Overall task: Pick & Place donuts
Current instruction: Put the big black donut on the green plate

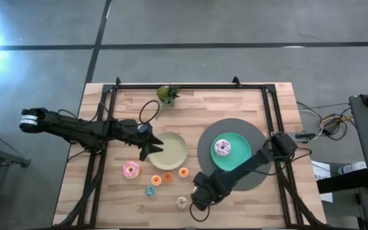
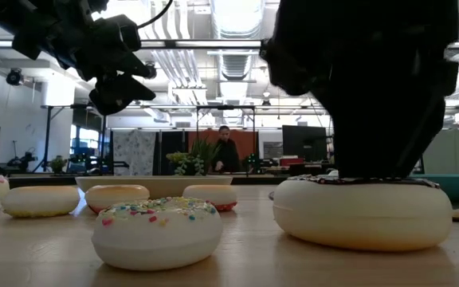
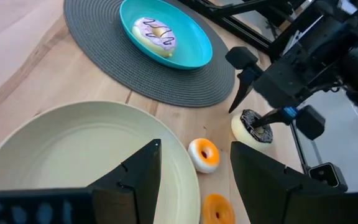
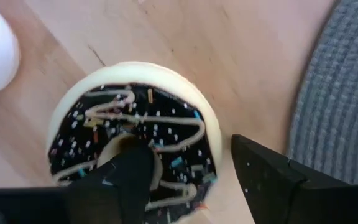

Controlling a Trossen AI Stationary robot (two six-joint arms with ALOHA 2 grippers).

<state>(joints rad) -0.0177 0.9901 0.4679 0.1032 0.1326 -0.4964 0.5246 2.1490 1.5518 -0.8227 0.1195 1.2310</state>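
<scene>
The chocolate donut (image 4: 129, 140), cream-sided with sprinkles, lies flat on the wood near the table's near edge. My right gripper (image 4: 188, 162) is open and comes down on it from above. In the high view the right gripper (image 1: 200, 198) hides the donut. My left gripper (image 1: 151, 148) is open and holds nothing. It hovers over the left rim of the beige plate (image 1: 177, 153). The pink donut (image 1: 131, 169), orange minis (image 1: 156, 180) (image 1: 183, 172), blue mini (image 1: 151, 190) and cream mini (image 1: 182, 202) lie on the table. A lavender-iced donut (image 1: 222, 148) sits in the teal plate (image 1: 238, 160). My right gripper straddles one side of the chocolate donut's ring (image 4: 207, 140) from above, one finger (image 4: 129, 177) over the hole and the other finger (image 4: 272, 177) outside the rim. The donut lies flat on the table. Whether the fingers touch it, I cannot tell.
A round grey mat (image 1: 209, 163) lies under the teal plate. A small green plant (image 1: 168, 94) stands at the far edge. Black frame rails (image 1: 101, 160) run along both sides of the table. A person (image 2: 227, 151) stands far behind the table. Bare wood lies along the near edge.
</scene>
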